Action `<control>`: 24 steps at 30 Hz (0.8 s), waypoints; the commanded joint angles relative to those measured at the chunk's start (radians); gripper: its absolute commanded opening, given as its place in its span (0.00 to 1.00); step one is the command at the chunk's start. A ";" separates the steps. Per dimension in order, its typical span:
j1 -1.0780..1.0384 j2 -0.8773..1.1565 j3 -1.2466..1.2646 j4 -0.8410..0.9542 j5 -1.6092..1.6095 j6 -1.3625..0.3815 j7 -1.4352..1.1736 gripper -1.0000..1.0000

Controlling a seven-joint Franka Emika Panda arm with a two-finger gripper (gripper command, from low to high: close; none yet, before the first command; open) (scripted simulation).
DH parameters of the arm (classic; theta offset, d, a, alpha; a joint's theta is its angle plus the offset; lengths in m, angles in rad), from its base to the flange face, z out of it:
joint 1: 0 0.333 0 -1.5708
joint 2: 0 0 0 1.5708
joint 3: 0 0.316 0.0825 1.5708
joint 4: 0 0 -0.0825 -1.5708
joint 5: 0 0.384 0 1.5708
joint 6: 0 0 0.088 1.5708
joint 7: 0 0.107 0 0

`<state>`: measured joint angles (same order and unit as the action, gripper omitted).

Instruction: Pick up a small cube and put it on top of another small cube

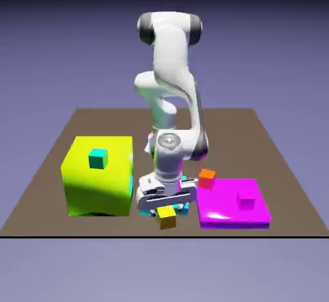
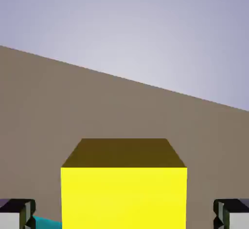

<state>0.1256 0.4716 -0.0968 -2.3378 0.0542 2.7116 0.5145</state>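
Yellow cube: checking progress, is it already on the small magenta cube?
No: the yellow cube sits low under the tool, apart from the small magenta cube.

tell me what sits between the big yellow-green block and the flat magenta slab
In the exterior view, the gripper hangs between the big yellow-green block and the flat magenta slab, with the tiny yellow cube at its fingertips and a bit of teal beside it.

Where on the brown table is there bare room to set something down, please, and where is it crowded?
Bare brown table lies behind the flat magenta slab and behind the big yellow-green block. It is crowded between block and slab, where the gripper straddles the tiny yellow cube, with the small orange cube beside.
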 commanded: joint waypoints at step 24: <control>0.262 -0.224 0.262 0.157 -0.190 -0.371 -0.246 1.00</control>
<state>0.3873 0.2472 0.1652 -2.1811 -0.1359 2.3407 0.2684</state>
